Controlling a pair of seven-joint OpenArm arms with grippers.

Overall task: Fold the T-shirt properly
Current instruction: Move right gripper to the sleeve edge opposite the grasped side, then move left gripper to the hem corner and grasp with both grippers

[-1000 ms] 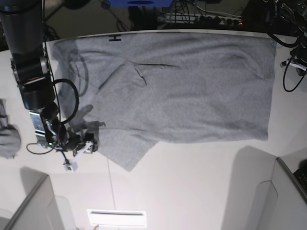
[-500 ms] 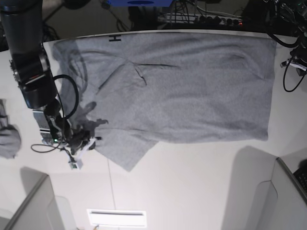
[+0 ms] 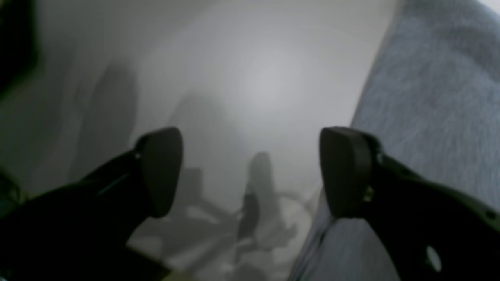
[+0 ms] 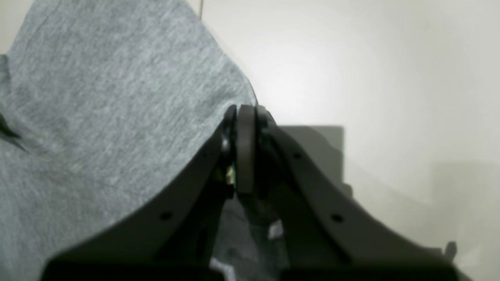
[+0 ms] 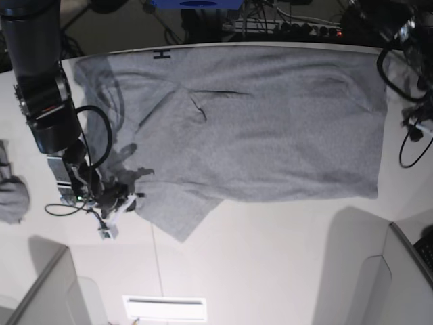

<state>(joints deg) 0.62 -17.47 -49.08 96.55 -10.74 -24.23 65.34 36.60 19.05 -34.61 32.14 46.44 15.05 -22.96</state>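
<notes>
Base view, T-shirt (image 5: 270, 122): heather-grey, spread flat plain side up across the far half of the white tabletop (image 5: 270, 257), one sleeve sticking out toward the near edge on the view's left.
Writing: only a small black "H" mark (image 5: 162, 53) on the shirt's far edge; no other lettering readable on the cloth itself.
Right pincer (image 5: 128, 198): at the sleeve's edge on the view's left; in the right wrist view its pads (image 4: 245, 148) are pressed together with the grey sleeve hem caught between them.
Left pincer (image 3: 250, 171): jaws wide apart, nothing between them; T-shirt cloth lies just beside its right finger (image 3: 345, 171), bare tabletop under the gap. In the base view the end of the left arm and cables show at the right edge.
Grey cloth lump (image 5: 12, 193): on the tabletop at the far left edge, well apart from the shirt.
Paper label (image 5: 164, 308): white, near edge, print too small to read.
</notes>
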